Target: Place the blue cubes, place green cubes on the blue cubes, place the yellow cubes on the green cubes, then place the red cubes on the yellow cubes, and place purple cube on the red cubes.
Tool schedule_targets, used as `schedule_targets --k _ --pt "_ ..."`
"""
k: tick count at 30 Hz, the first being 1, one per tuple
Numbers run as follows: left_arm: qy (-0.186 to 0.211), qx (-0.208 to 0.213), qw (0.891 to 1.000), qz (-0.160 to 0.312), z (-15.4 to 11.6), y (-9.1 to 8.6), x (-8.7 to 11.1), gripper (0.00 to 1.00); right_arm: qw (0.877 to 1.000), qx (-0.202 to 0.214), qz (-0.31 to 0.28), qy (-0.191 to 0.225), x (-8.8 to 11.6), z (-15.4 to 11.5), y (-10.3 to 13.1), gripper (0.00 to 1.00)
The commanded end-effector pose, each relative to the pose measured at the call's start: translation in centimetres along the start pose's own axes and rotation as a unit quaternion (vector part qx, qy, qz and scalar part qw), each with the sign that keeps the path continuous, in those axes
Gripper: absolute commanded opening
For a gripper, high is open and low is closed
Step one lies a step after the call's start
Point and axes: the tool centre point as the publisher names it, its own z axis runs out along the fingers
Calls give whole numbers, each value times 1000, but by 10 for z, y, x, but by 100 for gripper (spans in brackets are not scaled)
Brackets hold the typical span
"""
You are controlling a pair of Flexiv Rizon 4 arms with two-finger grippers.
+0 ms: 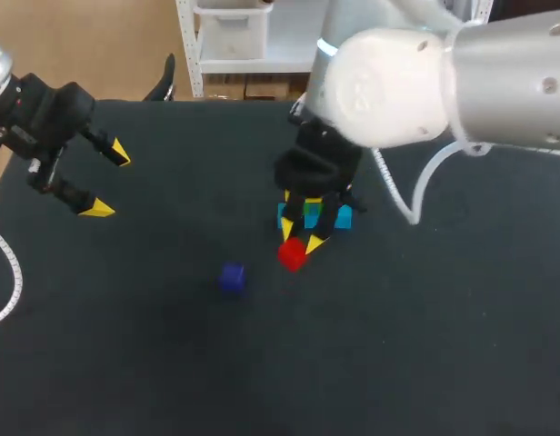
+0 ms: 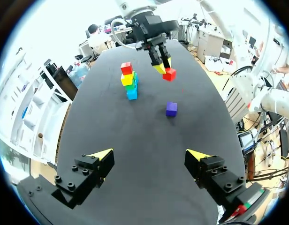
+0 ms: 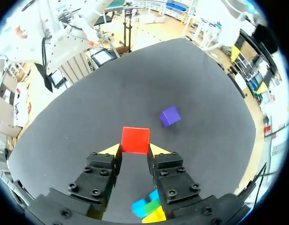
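**Right gripper clamps a red cube beside the stack**

The right gripper [image 3: 135, 151] has its 2 yellow fingertips pressed against opposite sides of a red cube [image 3: 135, 139], so it is closed on that cube. The cube hangs well above the black table [image 1: 444, 345]. The gripper and its cube are just beside the stack [image 2: 129, 82], near the middle of the table.

The left wrist view shows the stack's order: blue at the bottom, then green, then yellow, with a second red cube [image 2: 126, 68] on top. From above, 3 blue cubes [image 1: 339, 218] sit side by side at its base, partly hidden by the right arm.

The purple cube [image 1: 232, 278] lies alone on the table, near the held cube on its left and apart from the stack.

The left gripper [image 1: 108, 180] is over the table's left side, well apart from every cube, with its fingers spread wide and nothing between them.
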Motion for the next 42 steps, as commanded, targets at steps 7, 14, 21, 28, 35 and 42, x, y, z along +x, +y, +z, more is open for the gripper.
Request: schedule_targets --k 7,14,21,28,35,42 --pt "-2 0 1000 2 0 0 2 100 992 37 121 8 30 -44 31 0" --pt "-2 0 1000 2 0 0 2 100 973 77 218 4 50 -63 36 0" --pt "-2 0 1000 2 0 0 2 100 958 97 270 17 64 -80 34 0" --pt "-2 0 1000 2 0 0 2 100 947 108 303 22 75 -85 20 0" --pt "-2 0 1000 2 0 0 2 100 937 140 320 8 85 -80 0 0" --pt "-2 0 1000 2 0 0 2 100 935 139 327 1 91 -77 -12 0"
